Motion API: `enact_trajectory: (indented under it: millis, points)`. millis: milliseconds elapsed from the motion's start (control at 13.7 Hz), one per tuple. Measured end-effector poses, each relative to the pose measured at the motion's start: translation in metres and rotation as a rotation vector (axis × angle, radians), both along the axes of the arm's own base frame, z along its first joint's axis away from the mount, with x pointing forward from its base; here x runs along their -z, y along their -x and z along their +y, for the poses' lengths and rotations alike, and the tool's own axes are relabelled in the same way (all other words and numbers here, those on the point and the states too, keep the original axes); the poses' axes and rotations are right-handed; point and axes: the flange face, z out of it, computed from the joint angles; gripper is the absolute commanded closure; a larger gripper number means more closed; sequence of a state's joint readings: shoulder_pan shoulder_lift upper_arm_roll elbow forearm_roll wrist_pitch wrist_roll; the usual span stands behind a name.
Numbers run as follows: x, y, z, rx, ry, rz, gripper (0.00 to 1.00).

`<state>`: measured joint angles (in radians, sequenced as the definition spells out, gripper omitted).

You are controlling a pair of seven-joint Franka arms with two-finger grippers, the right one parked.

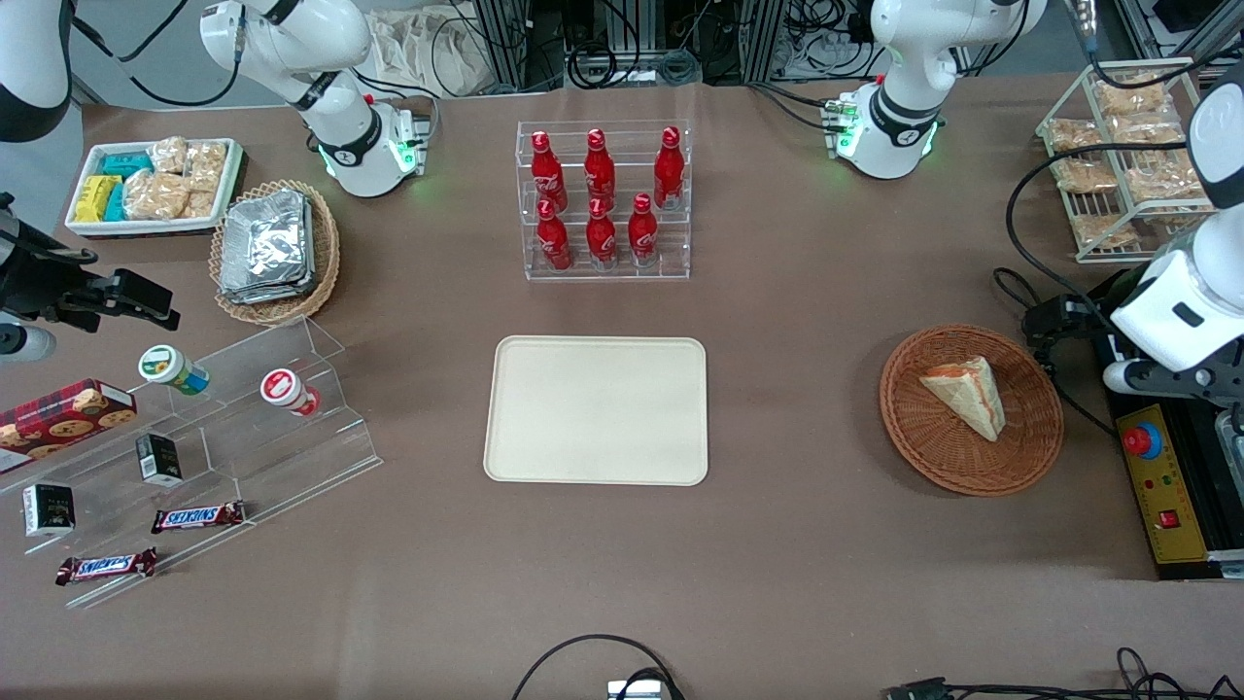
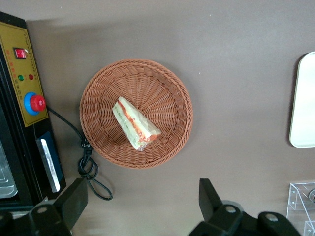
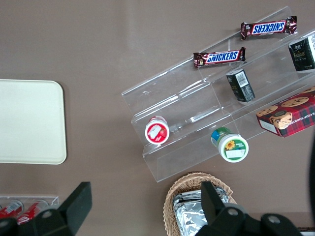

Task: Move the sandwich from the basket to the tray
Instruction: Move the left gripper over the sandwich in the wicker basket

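gripper [image 2: 142, 199] raised above table beside basket [image 2: 98, 98], fingers apart, empty | sandwich [image 2: 135, 124] in basket | no readable writing nearby

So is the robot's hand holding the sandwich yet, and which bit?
No, nothing is held. The gripper hangs open above the table beside the basket, and the sandwich lies untouched inside it.
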<state>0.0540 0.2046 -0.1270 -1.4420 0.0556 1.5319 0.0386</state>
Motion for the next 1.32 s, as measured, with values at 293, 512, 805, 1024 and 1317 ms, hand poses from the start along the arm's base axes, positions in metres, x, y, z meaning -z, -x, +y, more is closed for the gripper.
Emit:
enact_trajectory:
  millis: [293, 512, 805, 1024, 1317]
  points:
    - [0.007, -0.005, -0.011, 0.014, -0.001, 0.007, 0.00]
    - [-0.007, -0.011, -0.008, 0.004, 0.002, -0.024, 0.00]
    - [0.013, -0.010, 0.013, -0.185, -0.020, 0.023, 0.00]
    - [0.052, -0.009, 0.045, -0.340, -0.004, 0.046, 0.00]
    - [0.125, 0.009, 0.044, -0.544, -0.001, -0.065, 0.00]
